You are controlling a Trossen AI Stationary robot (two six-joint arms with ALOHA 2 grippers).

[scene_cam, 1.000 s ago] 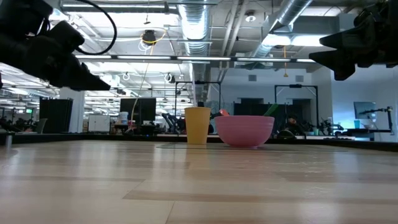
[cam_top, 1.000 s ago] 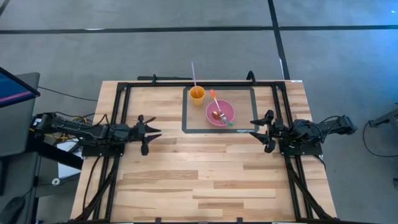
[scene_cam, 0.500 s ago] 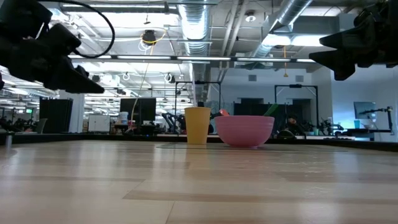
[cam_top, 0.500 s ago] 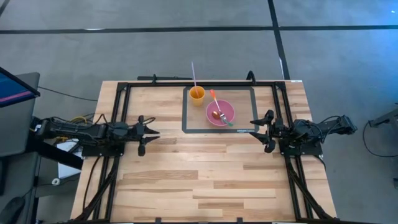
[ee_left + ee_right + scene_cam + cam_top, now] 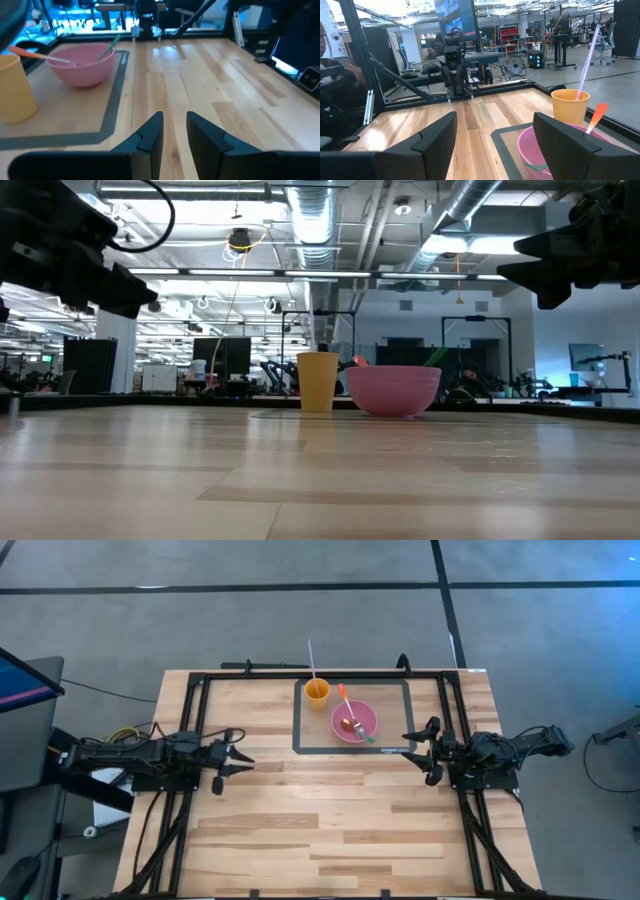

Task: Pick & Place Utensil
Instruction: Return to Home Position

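The left gripper (image 5: pixel 236 758) lies stretched out level near the left side of the wooden surface (image 5: pixel 300 830), its jaws only narrowly parted and empty. The right gripper (image 5: pixel 420 752) faces it from the right side, jaws wide apart. The thin pink straw (image 5: pixel 311 658) stands in the yellow cup (image 5: pixel 317 691) on the clear dark-bordered mat (image 5: pixel 298 730), leaning toward the far edge. Beside the cup, the orange fork (image 5: pixel 343 695) rests in the pink bowl (image 5: pixel 372 720), its handle angled toward the cup.

Bright ceiling lights (image 5: pixel 445 246); even light, soft shadows.

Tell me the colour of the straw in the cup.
Pale pink straw, clearest in the right wrist view.
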